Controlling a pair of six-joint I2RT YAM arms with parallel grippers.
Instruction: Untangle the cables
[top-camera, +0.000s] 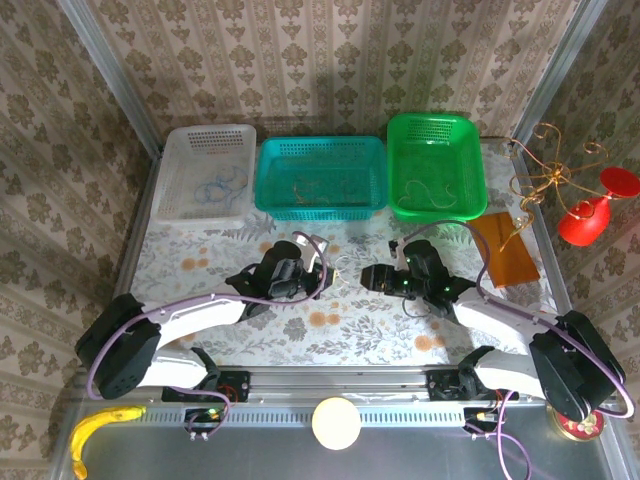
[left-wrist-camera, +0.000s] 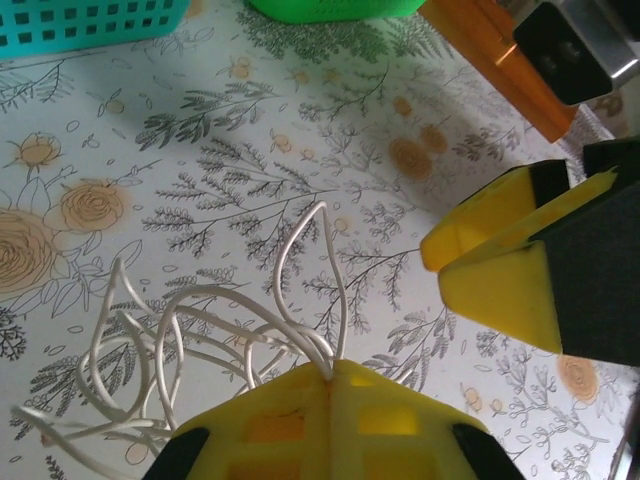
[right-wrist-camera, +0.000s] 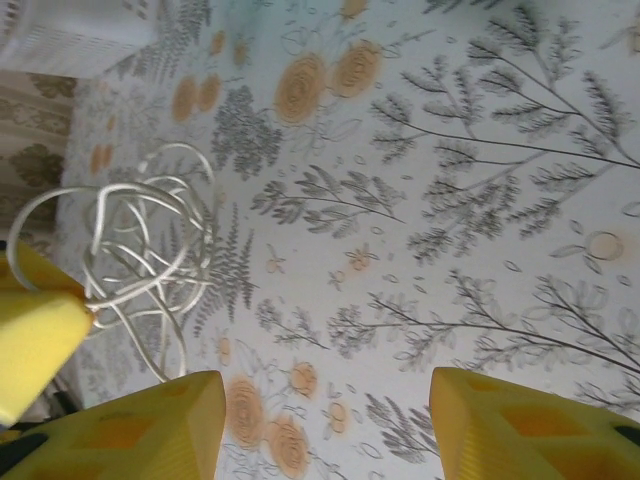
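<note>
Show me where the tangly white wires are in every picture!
Top external: white cables mid-picture, between the left gripper and right gripper.
Left wrist: white cables lower left, running into the shut fingers at the bottom edge.
Right wrist: white cables at left, mid-height.
Shared landmark: the yellow-fingered left gripper pinching the clump.

Pale white cables (right-wrist-camera: 140, 235) (floral-patterned tablecloth (right-wrist-camera: 470, 200))

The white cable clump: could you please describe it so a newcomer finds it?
On the floral table, look at the middle, in front of the teal basket. The shut left gripper pinches a tangle of pale white loops; the other cables lie inside baskets.
</note>
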